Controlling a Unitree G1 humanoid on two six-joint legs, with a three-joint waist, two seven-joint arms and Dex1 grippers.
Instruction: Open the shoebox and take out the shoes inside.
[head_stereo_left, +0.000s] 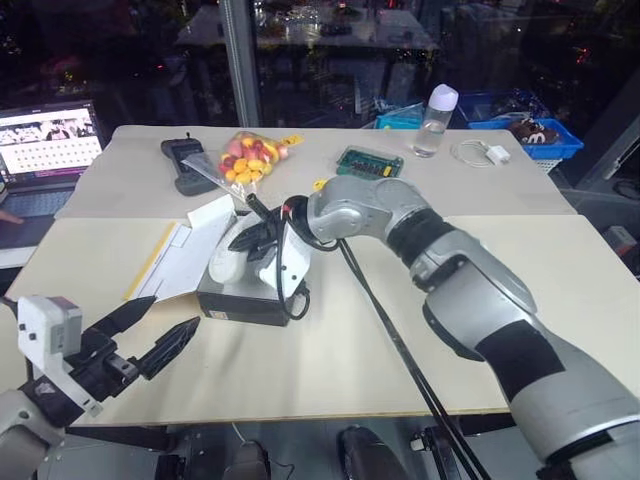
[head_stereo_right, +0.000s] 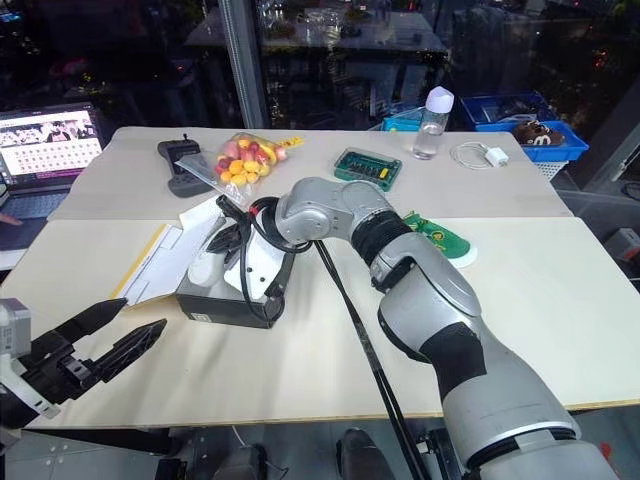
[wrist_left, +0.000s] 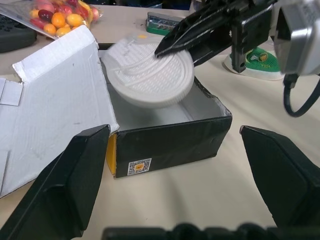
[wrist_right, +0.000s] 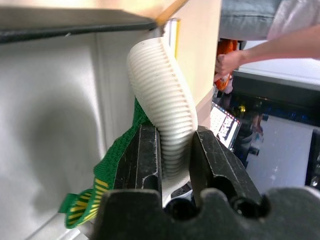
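Right arm's stretched across to the left, right gripper (wrist_right: 175, 155) angled down with both fingers pinched on a shoe (wrist_right: 162, 100). Left gripper (head_stereo_left: 150, 335) hangs near-left, level, fingers spread wide, holding nothing.

The shoebox (wrist_left: 165, 142) has black sides, a white interior and white inner lid, a yellow strip at one corner and a small yellow-and-white code label. The shoe (wrist_right: 165, 115) pinched in the black fingers (wrist_right: 147, 160) has a white ribbed sole and a green upper with yellow stripes; the other shoe (head_stereo_right: 445, 238) is green with a white edge. The candy bag (head_stereo_left: 250, 157) holds orange, yellow and red pieces, and the bottle (head_stereo_left: 436, 122) is clear with a white cap.
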